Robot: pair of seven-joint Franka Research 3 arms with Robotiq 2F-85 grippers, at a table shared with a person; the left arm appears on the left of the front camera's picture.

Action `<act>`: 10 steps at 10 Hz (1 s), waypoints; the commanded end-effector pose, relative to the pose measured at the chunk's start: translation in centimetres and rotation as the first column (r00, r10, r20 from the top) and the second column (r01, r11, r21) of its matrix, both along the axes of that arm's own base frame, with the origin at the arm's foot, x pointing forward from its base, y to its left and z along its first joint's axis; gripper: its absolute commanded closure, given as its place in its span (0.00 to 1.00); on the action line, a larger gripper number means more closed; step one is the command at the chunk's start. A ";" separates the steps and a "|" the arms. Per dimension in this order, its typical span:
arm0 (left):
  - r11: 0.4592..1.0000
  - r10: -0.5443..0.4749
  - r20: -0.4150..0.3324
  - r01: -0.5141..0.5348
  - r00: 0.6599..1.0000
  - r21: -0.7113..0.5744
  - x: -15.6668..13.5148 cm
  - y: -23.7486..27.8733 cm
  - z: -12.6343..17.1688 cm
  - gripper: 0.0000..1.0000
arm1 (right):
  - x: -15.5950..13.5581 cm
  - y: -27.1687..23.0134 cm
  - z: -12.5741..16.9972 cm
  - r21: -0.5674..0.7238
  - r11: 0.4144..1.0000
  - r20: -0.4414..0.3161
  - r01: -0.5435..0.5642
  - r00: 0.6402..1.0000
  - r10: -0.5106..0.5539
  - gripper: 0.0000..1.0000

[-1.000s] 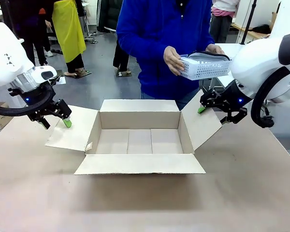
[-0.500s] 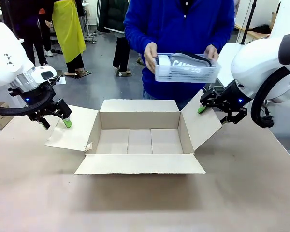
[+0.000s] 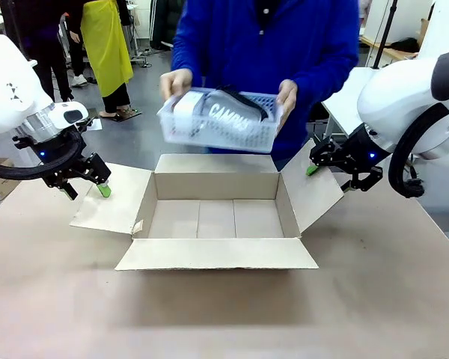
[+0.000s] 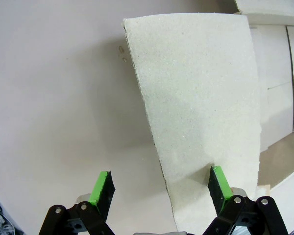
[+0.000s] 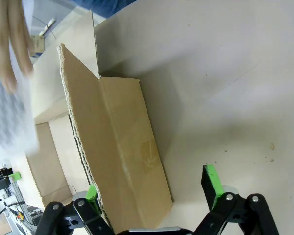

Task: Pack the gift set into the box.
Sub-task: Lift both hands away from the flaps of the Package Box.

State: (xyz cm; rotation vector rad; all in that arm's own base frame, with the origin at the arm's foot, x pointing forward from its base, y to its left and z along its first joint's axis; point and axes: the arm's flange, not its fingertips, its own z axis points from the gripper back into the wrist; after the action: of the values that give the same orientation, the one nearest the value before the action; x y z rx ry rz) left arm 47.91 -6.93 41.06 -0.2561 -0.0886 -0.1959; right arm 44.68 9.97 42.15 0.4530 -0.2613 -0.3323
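Gift set [image 3: 221, 120] tilted in person's hands [image 3: 176, 82], upper centre of frame, above open box [image 3: 215, 185] on table. Left gripper [image 3: 86, 188] released, jaws spread astride left flap [image 3: 112, 198] edge. Right gripper [image 3: 331, 176] likewise released, with right flap [image 3: 314, 196] between its fingers.

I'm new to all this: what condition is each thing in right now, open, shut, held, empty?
Box: open, four flaps spread, empty.
Tray: held tilted in the person's hands, not yet in the box.
Pouch: lying in the tray.
Left end effector: open, astride the left flap's edge.
Right end effector: open, astride the right flap's edge.
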 end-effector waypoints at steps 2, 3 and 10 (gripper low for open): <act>1.000 0.009 0.005 -0.009 1.000 0.019 -0.2 0.0 0.2 0.00 | 0.2 0.1 0.5 -0.010 1.000 -0.008 0.014 1.000 -0.014 0.00; 1.000 0.009 0.005 -0.009 1.000 0.019 -0.2 0.0 0.2 0.00 | 0.2 0.1 0.5 -0.010 1.000 -0.008 0.014 1.000 -0.014 0.00; 1.000 0.009 0.005 -0.009 1.000 0.019 -0.2 0.0 0.2 0.00 | 0.2 0.1 0.5 -0.010 1.000 -0.008 0.014 1.000 -0.014 0.00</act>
State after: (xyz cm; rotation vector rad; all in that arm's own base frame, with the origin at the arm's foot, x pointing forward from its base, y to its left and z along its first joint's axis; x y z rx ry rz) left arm 47.91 -6.93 41.06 -0.2561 -0.0886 -0.1959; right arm 44.68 9.97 42.15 0.4530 -0.2613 -0.3324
